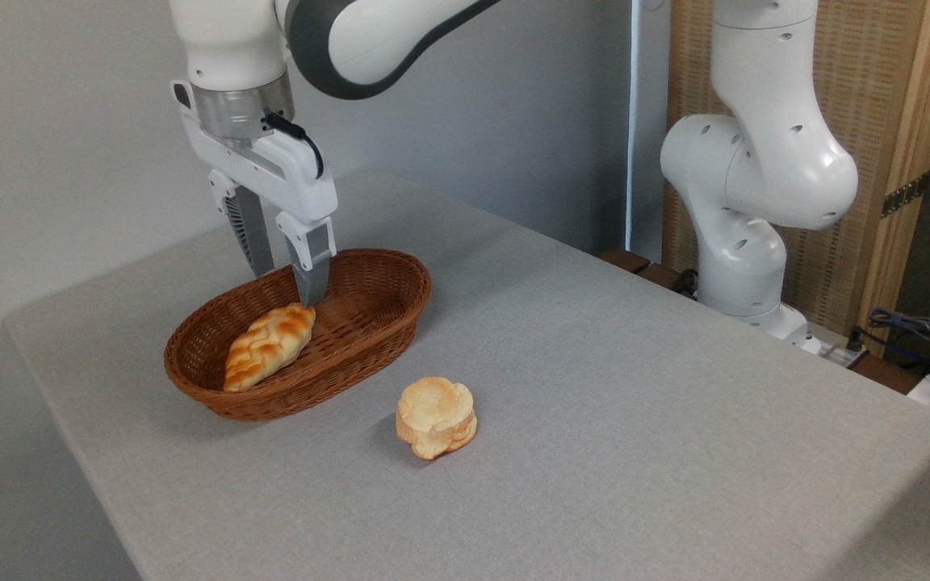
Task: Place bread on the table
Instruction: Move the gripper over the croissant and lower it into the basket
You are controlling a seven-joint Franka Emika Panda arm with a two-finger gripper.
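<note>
Braided golden-brown bread (269,345) lies in oval brown wicker basket (384,319) on grey fabric table (634,387); white gripper (286,282) fingers spread apart above its end

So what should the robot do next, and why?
Probably lower a little and close on the bread. The open tool hangs just over the loaf's upper end, and the bread lies in the basket, not on the table.

The arm (336,32) runs off the top edge of the frame, its upper links unseen. The worktop (594,363) is cut by the bottom and right edges. The tool (287,282) has its left fingertip in view just above the basket (303,387) rim. Cables (917,331) at the far right are too small to tell apart.
</note>
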